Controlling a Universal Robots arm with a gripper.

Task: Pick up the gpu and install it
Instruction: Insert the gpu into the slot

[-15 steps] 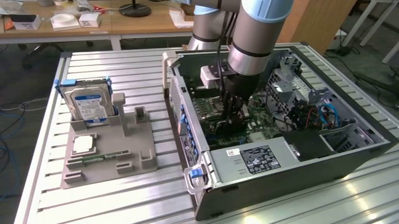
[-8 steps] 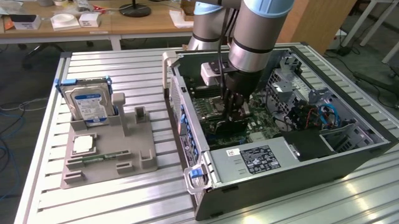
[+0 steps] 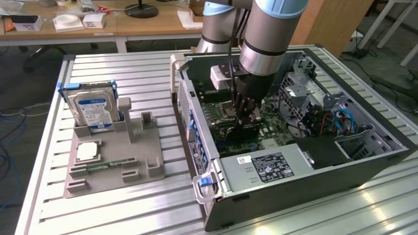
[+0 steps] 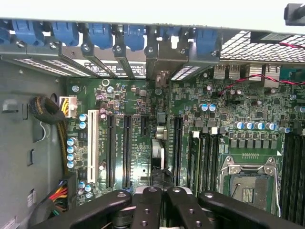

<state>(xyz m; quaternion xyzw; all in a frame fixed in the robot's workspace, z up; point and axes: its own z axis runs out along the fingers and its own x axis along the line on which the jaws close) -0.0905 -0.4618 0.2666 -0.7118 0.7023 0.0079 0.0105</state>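
Black jaws, closed tight, pinch the gpu (image 4: pixel 157 152) edge-on above the motherboard (image 4: pixel 136 98).

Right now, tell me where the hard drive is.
In the exterior view, the hard drive stands upright at the far end of the grey holder tray on the exterior view's left, apart from the open computer case.

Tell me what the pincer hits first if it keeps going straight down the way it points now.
Most likely the card standing on edge directly under the shut pincer, in the motherboard of the open computer case. Depth is hard to judge; it may already be touching the card.
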